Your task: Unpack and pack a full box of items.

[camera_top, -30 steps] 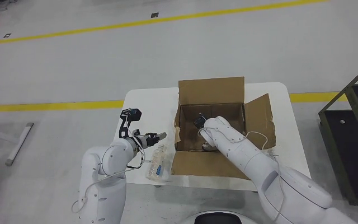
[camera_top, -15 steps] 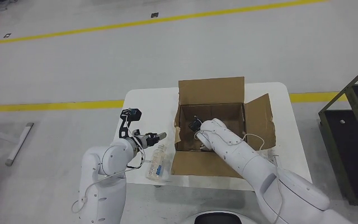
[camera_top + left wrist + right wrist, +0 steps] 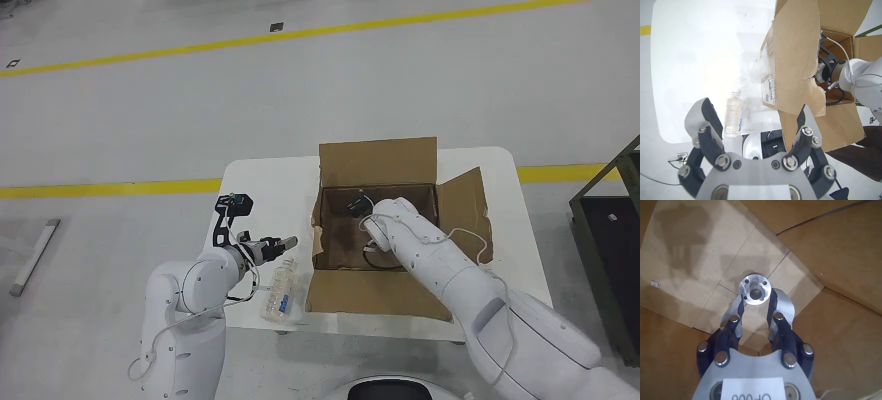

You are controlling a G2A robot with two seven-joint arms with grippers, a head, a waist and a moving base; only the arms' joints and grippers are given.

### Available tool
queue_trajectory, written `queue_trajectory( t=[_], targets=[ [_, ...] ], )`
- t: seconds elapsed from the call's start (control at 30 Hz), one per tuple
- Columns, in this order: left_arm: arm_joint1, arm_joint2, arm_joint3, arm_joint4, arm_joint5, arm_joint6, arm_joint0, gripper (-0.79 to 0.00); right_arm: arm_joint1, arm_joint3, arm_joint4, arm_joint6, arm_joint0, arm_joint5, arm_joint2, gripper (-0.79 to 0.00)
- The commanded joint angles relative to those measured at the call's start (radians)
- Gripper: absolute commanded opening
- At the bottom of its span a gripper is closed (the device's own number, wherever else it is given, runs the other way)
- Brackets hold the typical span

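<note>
An open cardboard box point(image 3: 378, 160) stands on the white table point(image 3: 265, 190), flaps folded out. Inside it, my right gripper point(image 3: 756, 297) is part open at a round silver metal flange point(image 3: 755, 290) with a centre bore on the box floor point(image 3: 696, 275). The right arm point(image 3: 420, 250) leans over the near box wall. My left gripper point(image 3: 755, 106) hangs open and empty above the table, left of the box point(image 3: 797, 47). A clear plastic bottle point(image 3: 282, 290) lies on its side by the box's near left corner, below the left gripper point(image 3: 288, 243); it is the same bottle point(image 3: 732, 117) as in the left wrist view.
The table's left and far-left parts are bare white surface. A dark green rack point(image 3: 610, 230) stands on the floor to the right of the table. Yellow floor lines run behind the table.
The right arm has shifted inside the box, first toward its left side, then back toward the far wall. The left arm and the bottle have not moved.
</note>
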State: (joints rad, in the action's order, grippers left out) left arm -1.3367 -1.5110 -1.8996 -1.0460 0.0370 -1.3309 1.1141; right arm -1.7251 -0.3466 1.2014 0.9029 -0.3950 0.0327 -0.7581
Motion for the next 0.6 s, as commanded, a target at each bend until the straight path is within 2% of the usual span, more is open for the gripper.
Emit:
queue_trajectory(
  t=[0.0, 0.47, 0.53, 0.57],
  targets=[
    [0.000, 0.000, 0.000, 0.000, 0.000, 0.000, 0.000, 0.000, 0.001, 0.003, 0.003, -0.001, 0.001, -0.005, -0.001, -0.437],
    [0.000, 0.000, 0.000, 0.000, 0.000, 0.000, 0.000, 0.000, -0.013, 0.034, 0.000, -0.026, 0.003, -0.021, -0.003, -0.446],
    [0.000, 0.000, 0.000, 0.000, 0.000, 0.000, 0.000, 0.000, -0.014, 0.033, 0.007, -0.035, 0.004, -0.013, -0.002, -0.529],
    [0.000, 0.000, 0.000, 0.000, 0.000, 0.000, 0.000, 0.000, -0.015, 0.029, 0.009, -0.042, 0.006, -0.007, -0.003, -0.653]
  ],
)
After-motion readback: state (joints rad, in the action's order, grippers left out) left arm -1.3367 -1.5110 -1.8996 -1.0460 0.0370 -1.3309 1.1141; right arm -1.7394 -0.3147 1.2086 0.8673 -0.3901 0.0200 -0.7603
